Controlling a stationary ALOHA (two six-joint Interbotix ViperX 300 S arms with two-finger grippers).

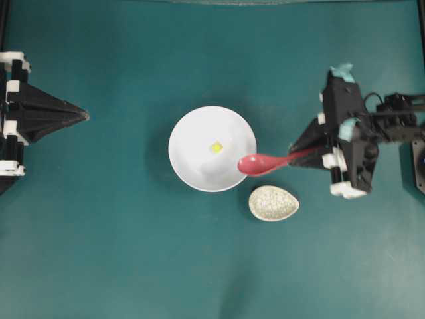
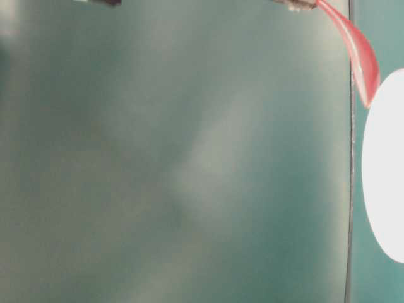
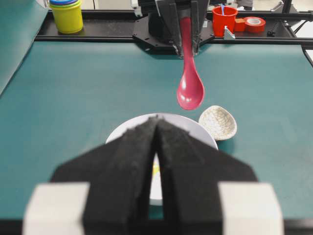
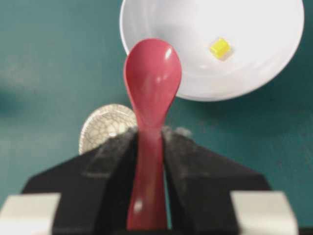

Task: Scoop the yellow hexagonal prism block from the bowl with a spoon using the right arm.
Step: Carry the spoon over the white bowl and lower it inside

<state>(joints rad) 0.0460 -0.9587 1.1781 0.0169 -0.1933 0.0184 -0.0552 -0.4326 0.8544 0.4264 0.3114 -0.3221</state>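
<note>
The white bowl [image 1: 212, 148] sits mid-table with the tiny yellow hexagonal prism block [image 1: 216, 147] inside it, also seen in the right wrist view [image 4: 220, 48]. My right gripper [image 1: 293, 154], on the arm with teal tape, is shut on the handle of the pink-red spoon [image 1: 262, 163]. The spoon's head hangs over the bowl's right rim, above it, empty [image 4: 152, 78]. My left gripper [image 1: 85, 115] is shut and empty at the far left, well away from the bowl [image 3: 208, 137].
A small speckled egg-shaped spoon rest [image 1: 273, 203] lies just below and right of the bowl, under the spoon's handle side. A yellow cup [image 3: 67, 15], red cup [image 3: 224, 18] and tape roll [image 3: 253, 23] stand beyond the table's far edge.
</note>
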